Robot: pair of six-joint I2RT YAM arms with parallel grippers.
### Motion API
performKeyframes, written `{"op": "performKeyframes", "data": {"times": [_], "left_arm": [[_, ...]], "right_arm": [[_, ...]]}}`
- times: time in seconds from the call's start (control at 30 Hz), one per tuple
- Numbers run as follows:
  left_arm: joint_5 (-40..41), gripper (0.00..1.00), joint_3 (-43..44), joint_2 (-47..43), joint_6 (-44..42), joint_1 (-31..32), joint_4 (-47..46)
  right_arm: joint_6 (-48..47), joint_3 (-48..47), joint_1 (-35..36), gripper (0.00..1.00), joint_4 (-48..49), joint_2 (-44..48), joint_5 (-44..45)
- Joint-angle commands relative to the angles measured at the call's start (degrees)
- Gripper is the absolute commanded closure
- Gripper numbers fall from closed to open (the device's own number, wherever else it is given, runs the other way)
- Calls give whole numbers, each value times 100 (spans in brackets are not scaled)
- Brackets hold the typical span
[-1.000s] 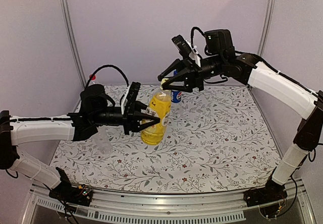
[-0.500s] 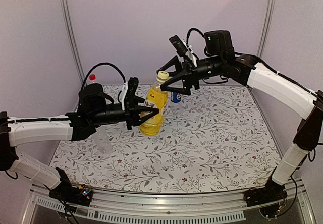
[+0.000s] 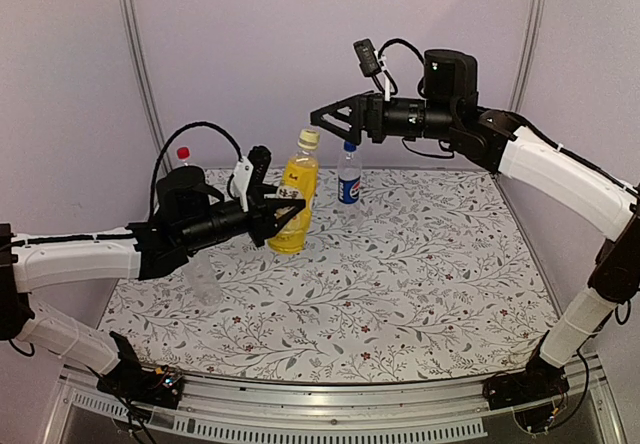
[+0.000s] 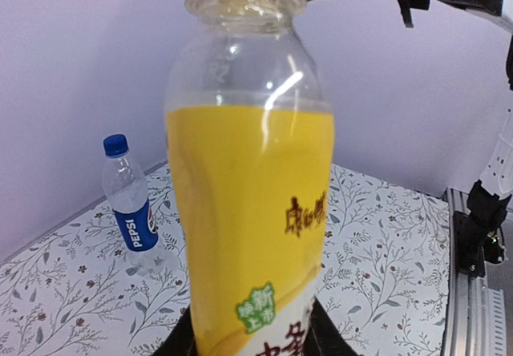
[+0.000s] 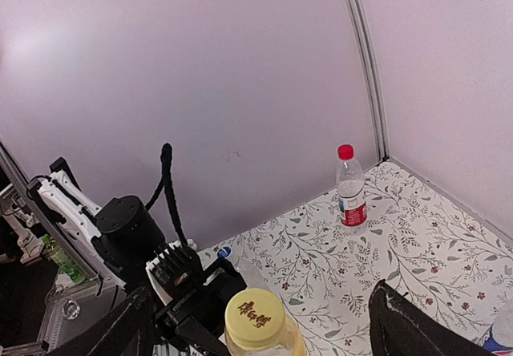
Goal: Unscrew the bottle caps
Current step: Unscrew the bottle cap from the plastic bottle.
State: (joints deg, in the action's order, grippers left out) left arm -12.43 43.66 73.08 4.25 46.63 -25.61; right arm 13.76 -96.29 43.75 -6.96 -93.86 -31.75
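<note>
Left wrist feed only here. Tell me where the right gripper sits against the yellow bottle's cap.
Observer: The right gripper hangs open just off the cap, to its right in the top view, not touching it.
Operator: Give me the left gripper's hold.
Observer: The left gripper is shut on the yellow bottle around its lower half, and the bottle leans, cap toward the right arm.
Operator: Name a bottle I can't see.
Observer: A red-capped bottle stands upright near the back left corner of the table, cap on.
</note>
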Motion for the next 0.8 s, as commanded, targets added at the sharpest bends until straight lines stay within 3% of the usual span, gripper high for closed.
{"op": "performKeyframes", "data": {"times": [0.0, 0.3, 0.77], "left_arm": [[528, 71, 163, -110, -199, 117, 119], [888, 71, 174, -101, -284, 179, 167], [1106, 71, 190, -128, -390, 244, 240]], "right_arm": [[634, 61, 56, 11, 343, 95, 613], [887, -233, 265, 16, 98, -285, 966], [917, -420, 380, 43, 40, -651, 615]]}}
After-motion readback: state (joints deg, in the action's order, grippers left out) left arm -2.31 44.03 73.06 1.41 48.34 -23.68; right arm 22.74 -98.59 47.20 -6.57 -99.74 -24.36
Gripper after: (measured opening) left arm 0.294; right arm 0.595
